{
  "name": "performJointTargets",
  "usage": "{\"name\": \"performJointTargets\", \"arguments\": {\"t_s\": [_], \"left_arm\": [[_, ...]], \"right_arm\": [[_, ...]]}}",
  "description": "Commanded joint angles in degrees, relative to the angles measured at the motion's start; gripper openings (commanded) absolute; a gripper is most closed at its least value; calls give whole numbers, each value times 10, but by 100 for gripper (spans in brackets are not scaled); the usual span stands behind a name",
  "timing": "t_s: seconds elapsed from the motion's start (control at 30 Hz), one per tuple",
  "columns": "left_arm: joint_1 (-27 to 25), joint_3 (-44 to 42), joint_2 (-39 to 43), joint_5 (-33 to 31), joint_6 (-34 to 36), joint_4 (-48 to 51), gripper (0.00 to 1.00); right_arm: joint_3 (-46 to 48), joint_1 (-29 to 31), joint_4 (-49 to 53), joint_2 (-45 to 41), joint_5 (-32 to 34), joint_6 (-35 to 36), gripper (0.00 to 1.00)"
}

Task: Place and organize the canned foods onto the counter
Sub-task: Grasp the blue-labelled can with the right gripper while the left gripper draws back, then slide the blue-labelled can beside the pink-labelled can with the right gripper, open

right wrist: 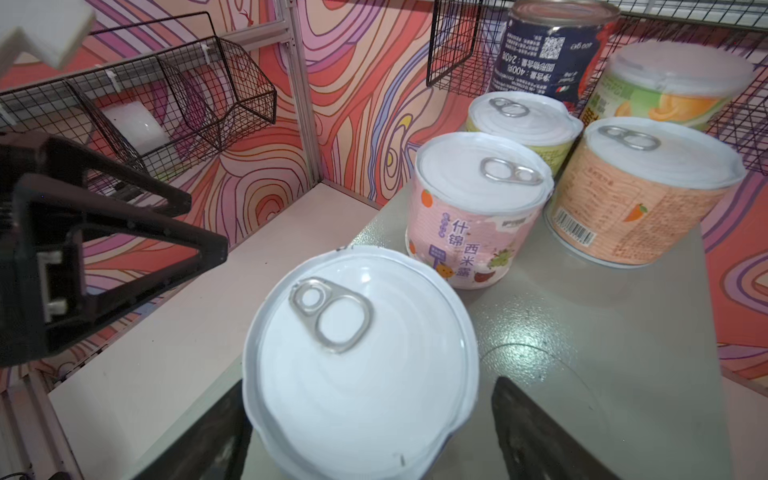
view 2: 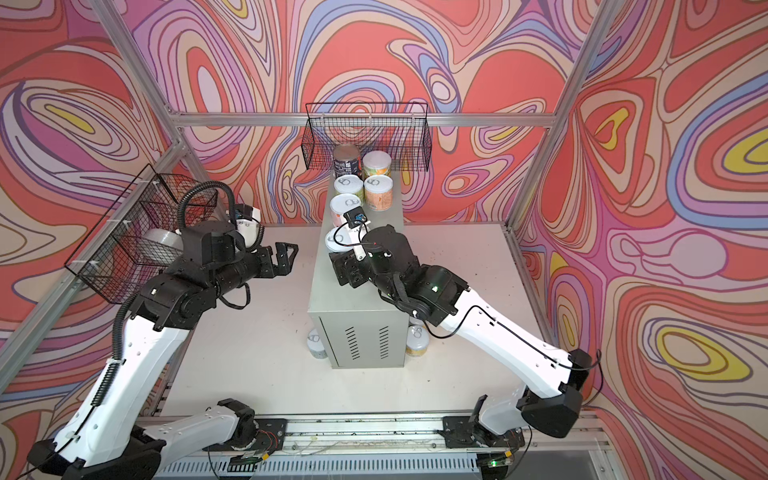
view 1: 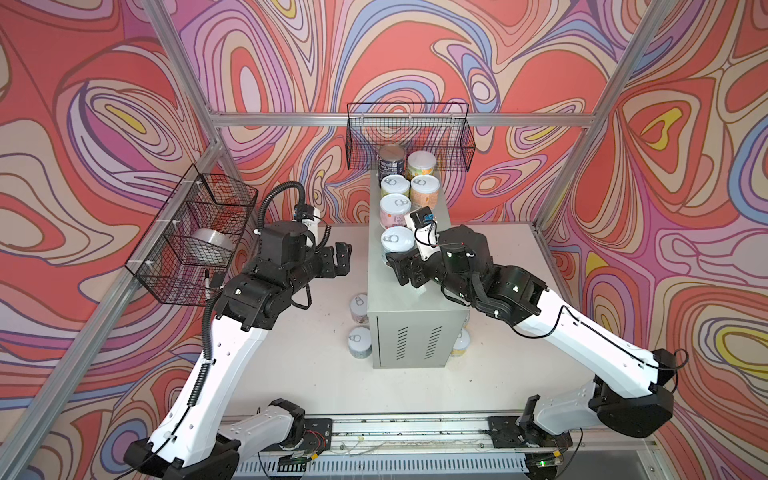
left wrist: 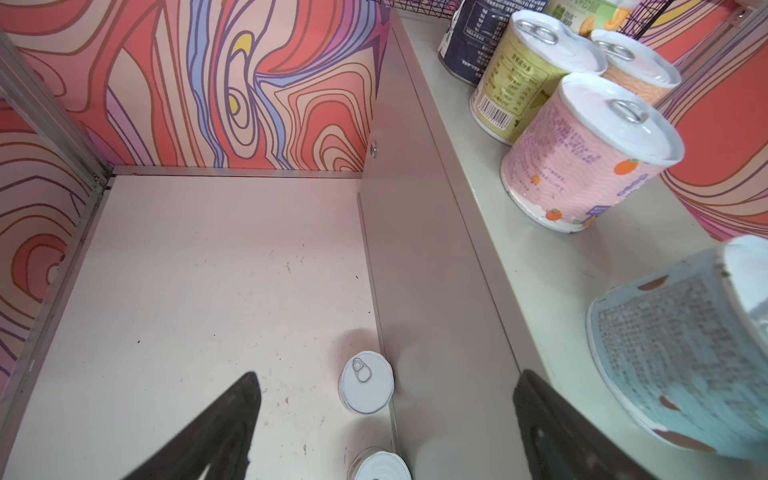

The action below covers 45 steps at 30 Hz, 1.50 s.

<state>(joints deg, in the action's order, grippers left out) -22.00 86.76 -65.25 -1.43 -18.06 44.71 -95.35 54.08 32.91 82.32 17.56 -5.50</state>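
Right wrist view, right claw (right wrist: pixel 365 388) spread wide, astride white-lidded can (right wrist: pixel 374 415) on counter (right wrist: pixel 582 332)

Bright, even light; soft glare on counter (right wrist: pixel 582 332) top; blurred wrist-view edges.

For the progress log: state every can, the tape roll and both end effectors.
Placed cans, six, upright on counter.
Unplaced cans, upright on tabletop.
Tape roll, in side basket.
Left end effector, open, empty.
Right end effector, open around pale-blue can.
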Motion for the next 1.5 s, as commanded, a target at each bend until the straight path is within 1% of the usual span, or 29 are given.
{"name": "performJointTargets", "arguments": {"t_s": [0.0,0.27,0.47,0.63,0.67,0.73,0.77,0.87,0.9,1.0,1.07,1.2,1.27,1.47], "left_arm": [[7,-10,-4,18,5,-20,95],[12,-19,-11,31,-2,-26,94],[12,-32,-5,30,-7,-28,94],[12,-29,-11,24,-5,-23,94],[12,-29,-13,24,-5,-23,94],[12,-30,-13,28,-6,-24,94],[12,-30,-14,33,-6,-25,94],[12,-28,-18,40,-8,-26,94],[12,-29,-18,41,-9,-27,94],[12,-29,-19,42,-10,-28,94],[12,-30,-19,42,-10,-29,94],[12,-38,-20,41,-11,-36,94],[12,-43,-22,44,-11,-40,94],[12,-52,-32,57,-15,-59,94]], "right_arm": [[-15,3,-4,8,21,13,92],[6,3,-41,19,16,28,93],[17,0,-50,26,6,33,89],[30,-13,-57,19,-13,23,82],[32,-16,-57,17,-17,19,79],[38,-20,-58,8,-25,15,68],[41,-21,-59,5,-26,12,65],[33,-21,-42,-2,-23,8,59],[32,-21,-35,-5,-23,5,57],[36,-21,-15,-21,-23,-6,56],[42,-21,-2,-34,-18,-14,56],[58,-21,34,-58,23,-26,53],[72,-21,43,-70,47,-28,48],[81,-29,51,-60,88,-18,43]]}}
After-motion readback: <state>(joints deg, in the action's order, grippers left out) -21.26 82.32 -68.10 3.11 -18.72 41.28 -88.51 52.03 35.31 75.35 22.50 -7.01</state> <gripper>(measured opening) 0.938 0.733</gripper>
